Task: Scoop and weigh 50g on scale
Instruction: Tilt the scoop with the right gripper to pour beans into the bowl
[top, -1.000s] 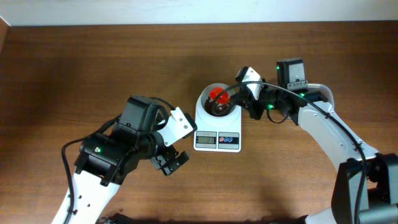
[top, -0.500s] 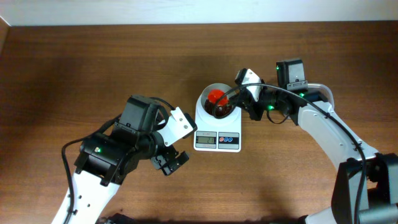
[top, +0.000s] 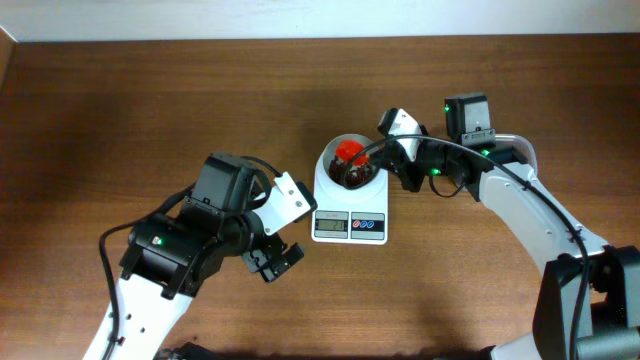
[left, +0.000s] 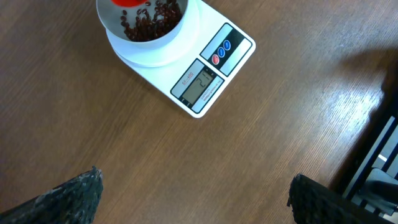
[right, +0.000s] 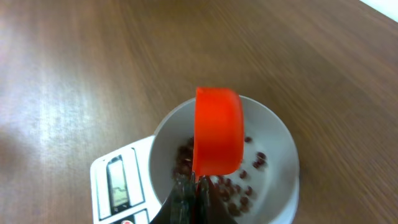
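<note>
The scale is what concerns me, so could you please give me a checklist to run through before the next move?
1. Scoop tipped above the bowl: ok.
2. Right pincer shut on the scoop's handle: ok.
3. Beans lie inside the bowl: ok.
4. Display shows the target weight: cannot tell, target weight not known.
5. Left pincer open and apart from the scale: ok.
</note>
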